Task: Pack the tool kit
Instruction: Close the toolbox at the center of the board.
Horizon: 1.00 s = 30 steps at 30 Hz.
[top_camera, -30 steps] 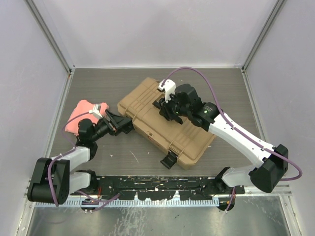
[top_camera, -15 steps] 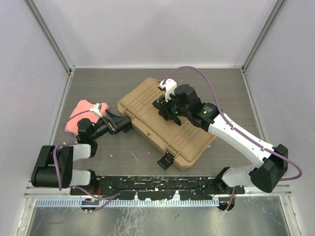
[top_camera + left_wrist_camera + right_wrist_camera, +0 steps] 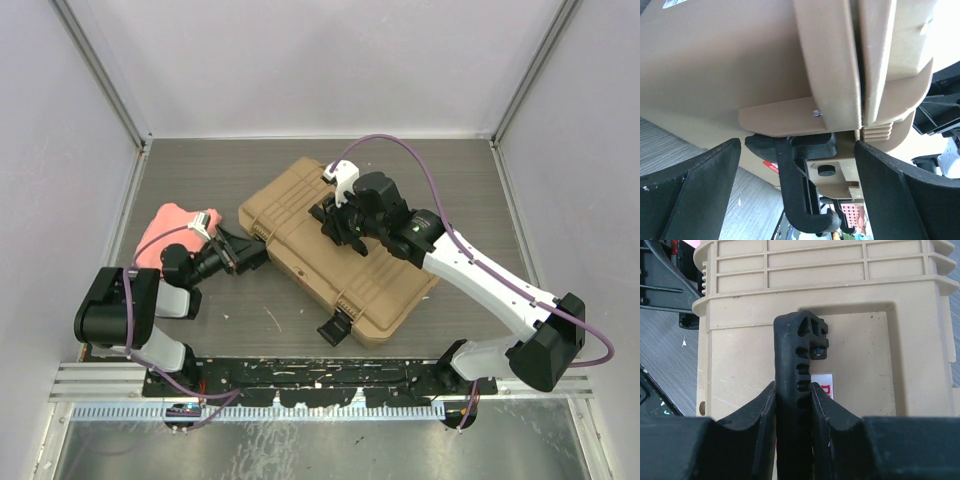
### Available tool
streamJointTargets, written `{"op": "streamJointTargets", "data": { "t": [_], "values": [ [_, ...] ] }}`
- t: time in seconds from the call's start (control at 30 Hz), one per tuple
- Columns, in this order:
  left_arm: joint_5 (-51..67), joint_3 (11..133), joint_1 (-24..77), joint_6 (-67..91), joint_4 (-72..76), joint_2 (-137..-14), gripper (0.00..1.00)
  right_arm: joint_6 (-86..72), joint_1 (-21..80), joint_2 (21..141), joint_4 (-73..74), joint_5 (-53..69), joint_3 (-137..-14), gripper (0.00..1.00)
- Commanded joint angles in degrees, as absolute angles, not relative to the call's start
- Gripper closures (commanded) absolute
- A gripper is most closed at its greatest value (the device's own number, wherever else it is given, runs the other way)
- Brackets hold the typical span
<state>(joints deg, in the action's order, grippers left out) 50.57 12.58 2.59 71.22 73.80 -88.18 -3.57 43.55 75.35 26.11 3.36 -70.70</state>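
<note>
The tan ribbed case [image 3: 300, 205] lies closed and slanted on the table. My right gripper [image 3: 338, 222] is shut on its black carry handle [image 3: 795, 345], beside the red label [image 3: 827, 386] on the case [image 3: 740, 345]. My left gripper [image 3: 255, 255] is open at the case's left corner. In the left wrist view its jaws stand wide apart, with a hanging black latch [image 3: 800, 190] between them [image 3: 797, 147], under the case edge [image 3: 740, 60]. A second black latch [image 3: 338, 325] hangs open at the front edge. No screwdrivers, pliers or hammer show.
A pink folded cloth [image 3: 165, 228] lies left of the case, behind my left arm. Grey walls with metal posts close in the table on the left, back and right. A black rail [image 3: 320, 375] runs along the near edge.
My left arm's lower links have swung up and right while its gripper stays at the case corner. The front latch has shifted slightly left. The right gripper keeps its hold on the handle.
</note>
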Motion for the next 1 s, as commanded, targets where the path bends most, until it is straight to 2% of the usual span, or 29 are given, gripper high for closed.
{"op": "streamJointTargets", "data": {
  "t": [0.0, 0.57, 0.97],
  "values": [
    [52.94, 14.48, 2.37, 72.5, 81.96, -87.36, 0.02, -8.55, 45.09, 74.67, 18.02, 6.81, -71.53, 0.75],
    [52.82, 14.15, 2.35, 75.42, 81.96, -83.34, 0.02, -9.56, 45.11, 75.02, 17.75, 5.06, -71.28, 0.76],
    [52.12, 14.37, 2.37, 76.07, 76.51, -74.22, 0.02, -11.33, 45.09, 75.8, 17.68, 2.18, -71.12, 0.76]
  ]
}}
